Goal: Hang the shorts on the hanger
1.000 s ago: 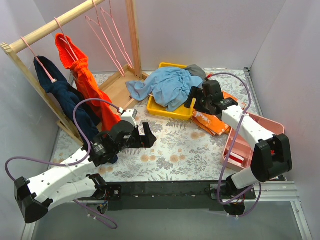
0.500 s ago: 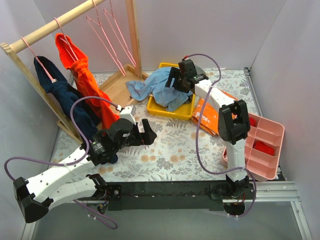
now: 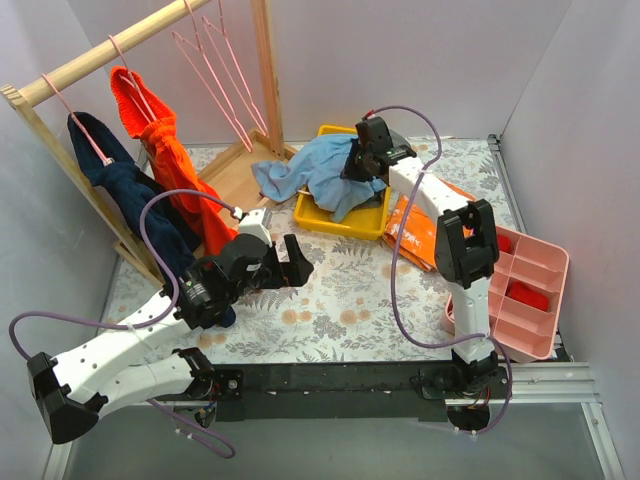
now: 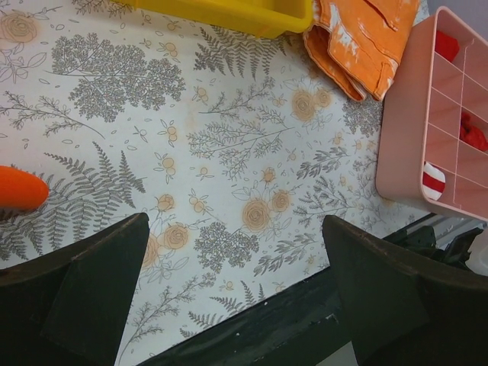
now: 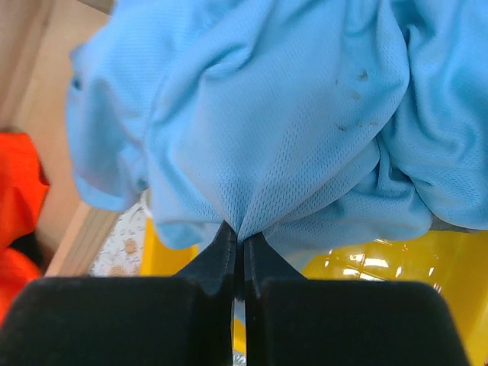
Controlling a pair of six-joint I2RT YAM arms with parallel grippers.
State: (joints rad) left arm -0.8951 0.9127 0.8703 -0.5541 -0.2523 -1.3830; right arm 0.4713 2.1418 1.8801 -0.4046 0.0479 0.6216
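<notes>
The light blue shorts lie bunched in the yellow tray and spill over its left rim. My right gripper is down on their right side. In the right wrist view it is shut on a pinched fold of the shorts, with the tray beneath. Two bare pink hangers hang from the wooden rail at the back left. My left gripper hovers over the floral cloth at centre left, open and holding nothing.
On the rail, an orange garment and dark shorts hang on hangers. An orange cloth with white marks lies right of the tray. A pink divided box sits at the right edge. Walls close in all around.
My right arm swung from above the orange cloth to the yellow tray, then its jaws shut on a fold of the shorts. The left arm has hardly moved.
</notes>
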